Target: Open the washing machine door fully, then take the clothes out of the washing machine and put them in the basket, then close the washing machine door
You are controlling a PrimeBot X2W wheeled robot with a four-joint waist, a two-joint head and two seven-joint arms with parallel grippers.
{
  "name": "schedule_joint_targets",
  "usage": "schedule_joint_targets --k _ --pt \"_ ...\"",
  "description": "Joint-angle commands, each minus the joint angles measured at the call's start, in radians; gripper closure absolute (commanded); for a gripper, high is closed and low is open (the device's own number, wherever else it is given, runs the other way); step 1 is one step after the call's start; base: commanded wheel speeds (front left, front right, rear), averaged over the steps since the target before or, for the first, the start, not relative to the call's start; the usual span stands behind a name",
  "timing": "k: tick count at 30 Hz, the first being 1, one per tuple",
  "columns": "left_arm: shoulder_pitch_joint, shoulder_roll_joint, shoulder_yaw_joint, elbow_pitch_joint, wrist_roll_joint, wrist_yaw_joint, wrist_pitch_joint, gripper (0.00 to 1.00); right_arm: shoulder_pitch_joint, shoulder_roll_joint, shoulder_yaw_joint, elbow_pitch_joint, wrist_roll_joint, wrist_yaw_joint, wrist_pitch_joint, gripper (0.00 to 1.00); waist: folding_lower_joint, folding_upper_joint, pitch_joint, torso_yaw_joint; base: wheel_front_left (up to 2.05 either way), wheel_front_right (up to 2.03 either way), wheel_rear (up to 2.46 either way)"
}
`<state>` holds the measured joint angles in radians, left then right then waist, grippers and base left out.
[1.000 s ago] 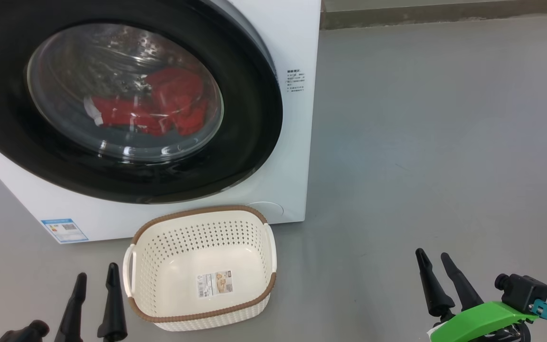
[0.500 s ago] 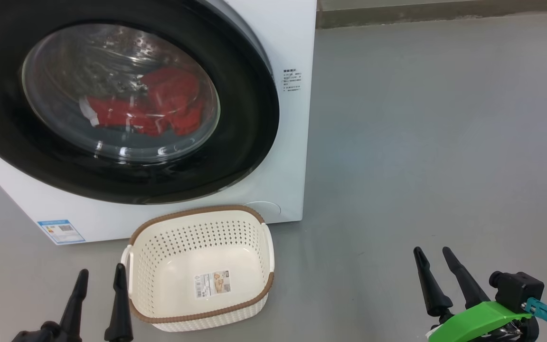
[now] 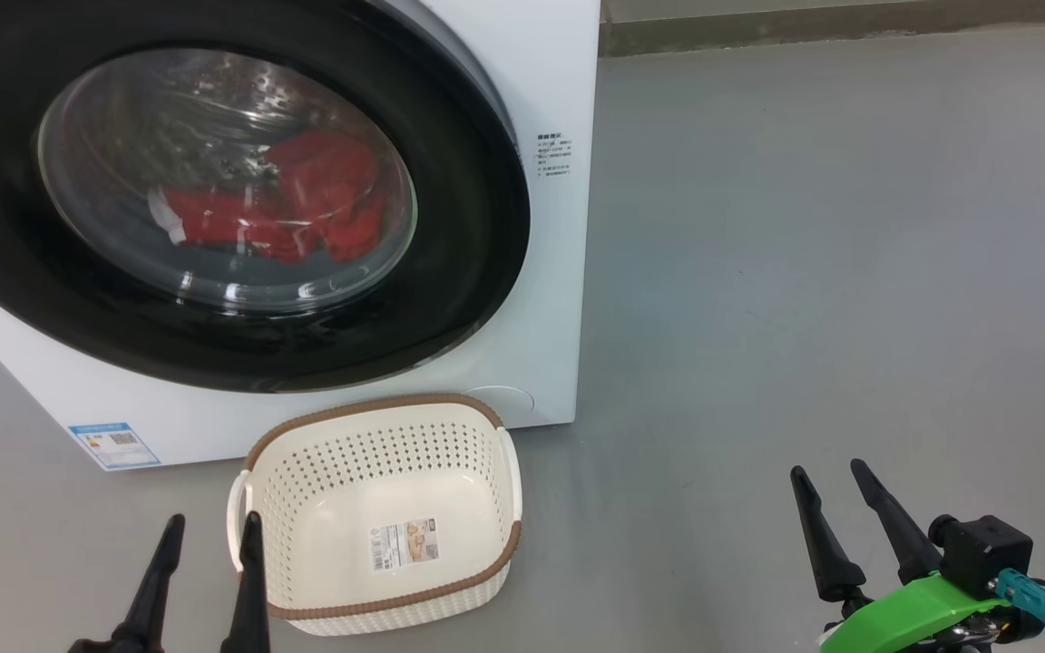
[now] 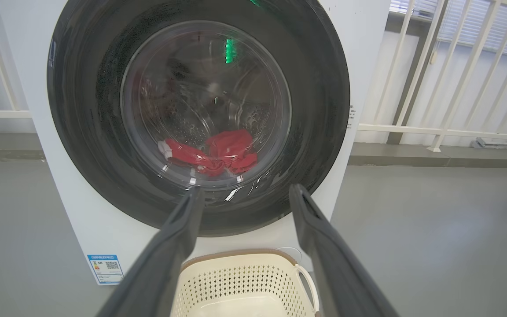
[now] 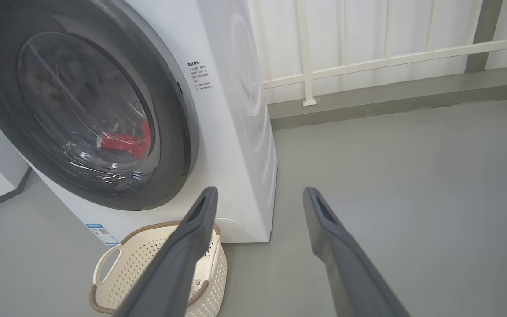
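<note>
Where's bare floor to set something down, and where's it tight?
Free: grey floor right of the washing machine, back to the kerb. Tight: the basket just below the washing machine door, left end effector beside its handle.

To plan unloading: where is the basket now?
The basket stands on the floor, lower middle of the head view, before the washing machine, below its door.

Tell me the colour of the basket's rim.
Brown, around the cream basket; clearest in the head view.
</note>
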<state>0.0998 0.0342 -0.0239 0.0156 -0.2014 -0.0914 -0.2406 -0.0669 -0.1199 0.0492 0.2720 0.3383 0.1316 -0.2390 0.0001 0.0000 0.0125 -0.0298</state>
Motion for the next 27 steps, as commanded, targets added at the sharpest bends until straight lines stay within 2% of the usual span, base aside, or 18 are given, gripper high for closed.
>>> schedule_joint_targets --k 1,4,27 --pt "-0.011 0.015 0.028 -0.034 0.031 0.006 -0.014 0.0 -0.033 -0.009 0.02 -0.03 -0.037 -0.001 -0.016 0.0 0.0 0.0 0.0 0.0 0.0 0.0 0.0" --pt "-0.008 0.016 0.026 -0.032 0.056 0.007 -0.021 0.0 -0.028 -0.009 0.015 -0.034 -0.063 -0.001 -0.023 0.0 -0.0001 0.0 -0.001 -0.001 0.0 0.0 0.0" --pt "-0.014 0.016 0.035 0.053 0.008 0.023 -0.021 0.0 0.018 0.012 -0.047 -0.05 -0.1 -0.001 -0.023 0.0 -0.0001 0.0 -0.006 -0.007 0.0 0.0 0.0"
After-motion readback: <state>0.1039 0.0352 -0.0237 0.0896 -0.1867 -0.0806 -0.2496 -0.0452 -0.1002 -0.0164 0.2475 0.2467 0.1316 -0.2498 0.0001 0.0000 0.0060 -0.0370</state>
